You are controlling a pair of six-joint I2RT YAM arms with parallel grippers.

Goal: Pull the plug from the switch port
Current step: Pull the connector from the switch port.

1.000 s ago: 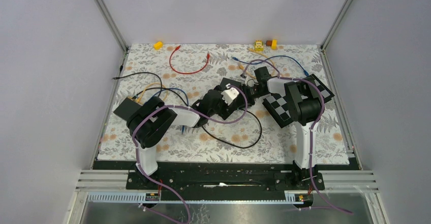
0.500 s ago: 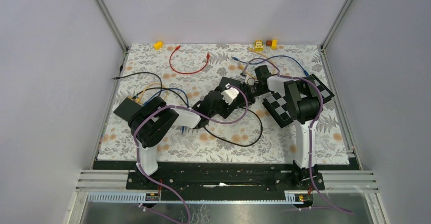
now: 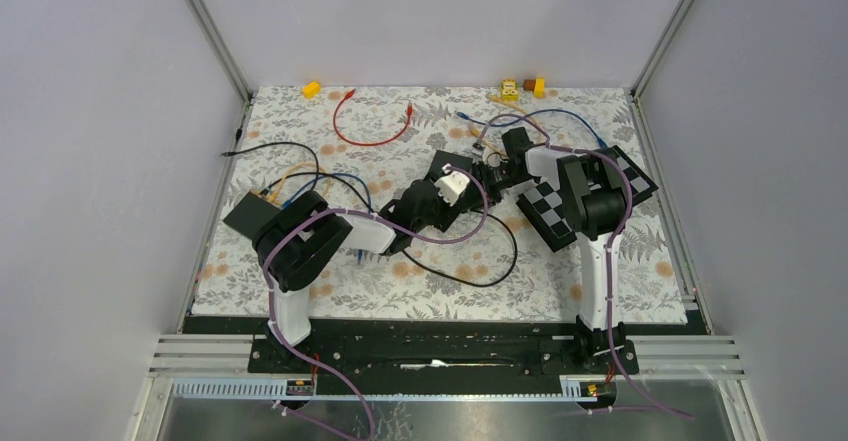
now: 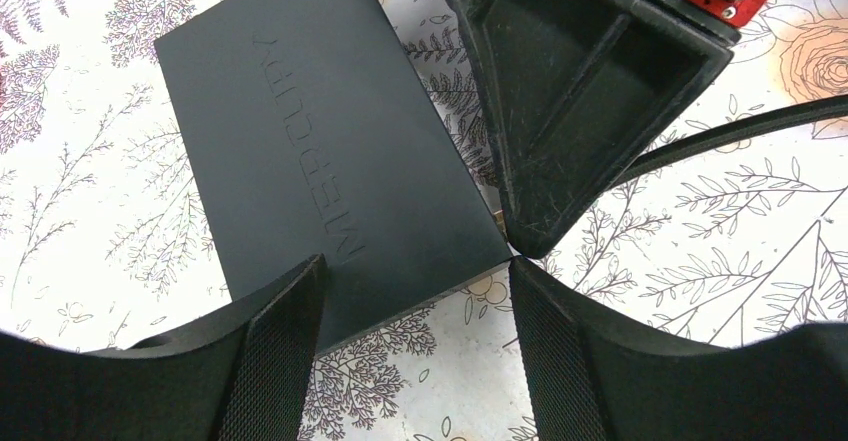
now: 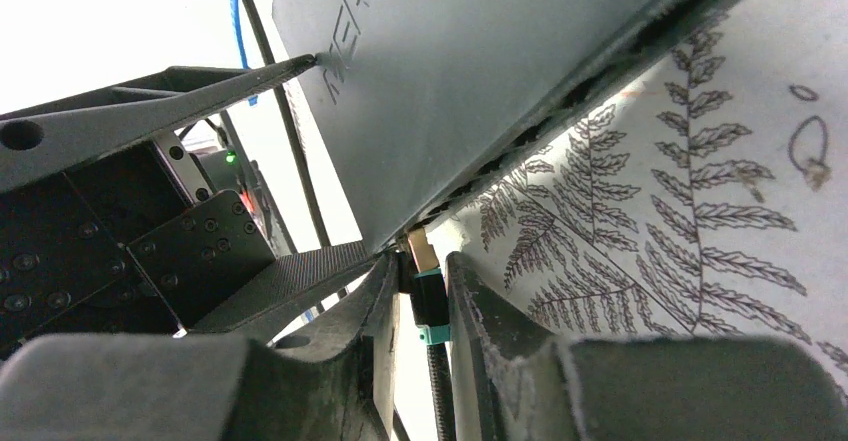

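plug [image 5: 429,309], black, teal band, gold tip

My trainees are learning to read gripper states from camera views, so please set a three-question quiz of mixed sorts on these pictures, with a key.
1. True or false: the left gripper clamps a corner of the flat dark grey switch box embossed MERCURY.
2. The right gripper is shut on: A) a red cable, B) the teal-booted plug, C) a yellow block.
3. Fill in: the black-and-white chequered board lies on the ___ arm's side of the floral-patterned table.
Key: 1 true; 2 B; 3 right.
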